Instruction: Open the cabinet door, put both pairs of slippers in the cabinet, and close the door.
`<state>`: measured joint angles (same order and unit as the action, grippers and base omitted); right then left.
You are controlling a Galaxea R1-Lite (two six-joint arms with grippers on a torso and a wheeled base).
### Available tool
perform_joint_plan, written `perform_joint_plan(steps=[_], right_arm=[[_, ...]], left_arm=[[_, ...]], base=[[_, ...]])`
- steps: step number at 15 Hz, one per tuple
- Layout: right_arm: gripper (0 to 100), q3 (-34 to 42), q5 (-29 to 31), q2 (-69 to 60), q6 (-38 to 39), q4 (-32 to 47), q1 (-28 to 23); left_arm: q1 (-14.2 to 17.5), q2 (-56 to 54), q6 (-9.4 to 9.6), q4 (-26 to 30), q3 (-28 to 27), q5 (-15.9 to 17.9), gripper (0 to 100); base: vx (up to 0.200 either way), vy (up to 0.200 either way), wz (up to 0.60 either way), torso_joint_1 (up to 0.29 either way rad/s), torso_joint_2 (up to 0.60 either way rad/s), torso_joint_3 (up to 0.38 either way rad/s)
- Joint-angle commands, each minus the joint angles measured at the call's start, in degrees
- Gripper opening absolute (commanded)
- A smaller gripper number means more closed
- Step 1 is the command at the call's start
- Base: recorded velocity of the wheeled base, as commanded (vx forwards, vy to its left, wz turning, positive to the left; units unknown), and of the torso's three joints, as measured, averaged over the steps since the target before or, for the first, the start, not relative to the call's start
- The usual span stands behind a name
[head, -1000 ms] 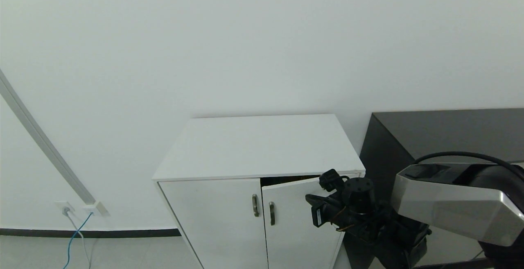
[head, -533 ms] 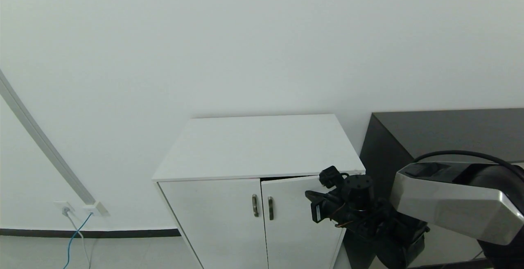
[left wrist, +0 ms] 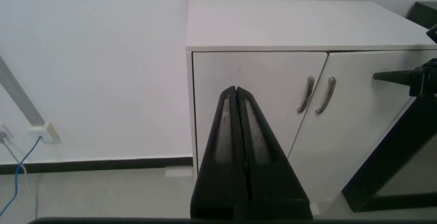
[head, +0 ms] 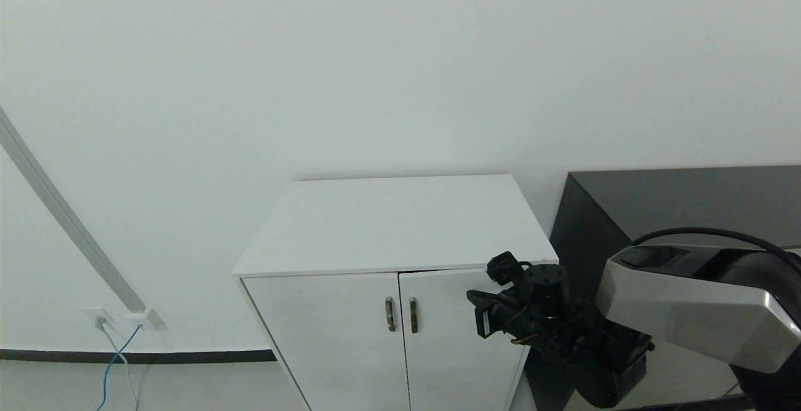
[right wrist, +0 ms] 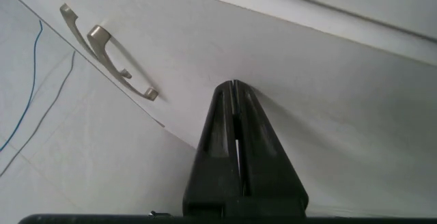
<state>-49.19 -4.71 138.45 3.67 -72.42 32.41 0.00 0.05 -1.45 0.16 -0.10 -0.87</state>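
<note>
Right-hand white flat cabinet door (head: 438, 361), ajar before, now nearly shut; closed black right gripper (right wrist: 235, 91) at it, left gripper (left wrist: 236, 94) closed.

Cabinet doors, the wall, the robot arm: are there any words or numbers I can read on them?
No text can be read anywhere.
White cabinet and its door handles: blank, no print.
Small pale sticker on the right arm: too small to read.
Wall sockets: no marks to read.
</note>
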Motion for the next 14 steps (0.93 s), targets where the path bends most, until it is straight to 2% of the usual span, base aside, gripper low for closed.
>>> perform_joint_plan(steps=[1,14], right_arm=[[0,-0.6,0.0,-0.1,0.0,0.3,-0.2],[0,-1.4,-0.1,0.3,0.1,0.3,-0.7]], left_arm=[[0.0,0.0,-0.04,0.0,0.0,0.0,0],[0.0,0.0,-0.04,0.0,0.0,0.0,0]], base=[[0.000,0.000,0.00,0.000,0.00,0.000],[0.000,0.000,0.00,0.000,0.00,0.000]])
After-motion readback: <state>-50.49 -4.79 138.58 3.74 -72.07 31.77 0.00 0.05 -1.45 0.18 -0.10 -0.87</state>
